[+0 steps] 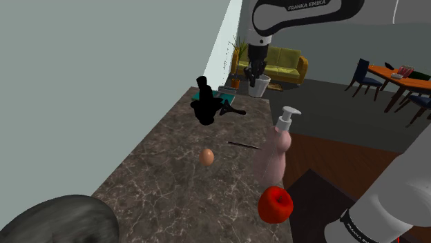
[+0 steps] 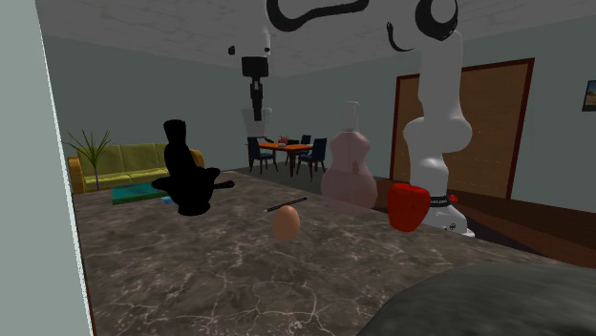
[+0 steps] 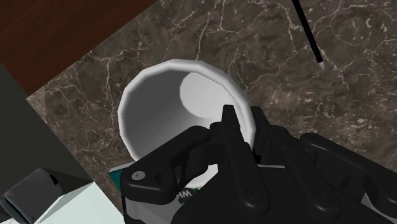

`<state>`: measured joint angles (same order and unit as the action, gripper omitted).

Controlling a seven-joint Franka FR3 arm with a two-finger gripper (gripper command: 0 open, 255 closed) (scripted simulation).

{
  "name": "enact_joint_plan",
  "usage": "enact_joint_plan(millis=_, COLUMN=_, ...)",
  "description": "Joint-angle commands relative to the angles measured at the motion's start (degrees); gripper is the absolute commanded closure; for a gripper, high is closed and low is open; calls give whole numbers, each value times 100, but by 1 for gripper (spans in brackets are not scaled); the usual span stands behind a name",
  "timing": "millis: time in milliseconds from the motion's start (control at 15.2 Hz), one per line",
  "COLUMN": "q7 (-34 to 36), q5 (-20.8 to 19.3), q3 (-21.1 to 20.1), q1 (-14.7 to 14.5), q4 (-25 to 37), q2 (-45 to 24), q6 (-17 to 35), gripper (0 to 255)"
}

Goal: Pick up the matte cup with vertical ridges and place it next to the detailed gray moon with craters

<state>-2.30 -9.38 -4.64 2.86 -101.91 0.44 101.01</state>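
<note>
Veined counter (image 3: 254,44); wrist view reveals pincer (image 3: 243,126) clasping white cup (image 3: 156,102).

**White Arm, Black Hand**

The smooth, rounded white arm (image 2: 435,105) carried dark joints and curling black bands. A dark link bore pale "FRANKA EMIKA" lettering (image 1: 307,7). The all-black two-fingered hand (image 3: 243,118) had a blocky housing dotted with round screw heads.
</note>
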Motion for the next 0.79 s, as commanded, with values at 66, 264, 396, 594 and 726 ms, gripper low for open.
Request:
enact_joint_plan(millis=66, q7=-30, q5=7, q3=-4, q1=-4, q4=231, q2=-3, q6=-228, gripper=255)
enact_joint_plan(millis=264, q7=-61, q5=10, q3=-7, q1=-7, q4=487, q2=-24, q6=-460, gripper=255)
enact_joint_plan(millis=396, q7=-81, q5=11, q3=-10, q1=-10, q4=666, q2=-45, q6=-618, gripper=255)
enact_joint_plan(millis=594, q7=-112, q5=10, q3=-14, q1=-14, q4=949, q2=-87, q6=-857, gripper=255)
enact_joint_plan(millis=726, q7=-132, q5=8, q3=-17, q1=-17, q4=1145, q2=-122, q6=-1017, gripper=255)
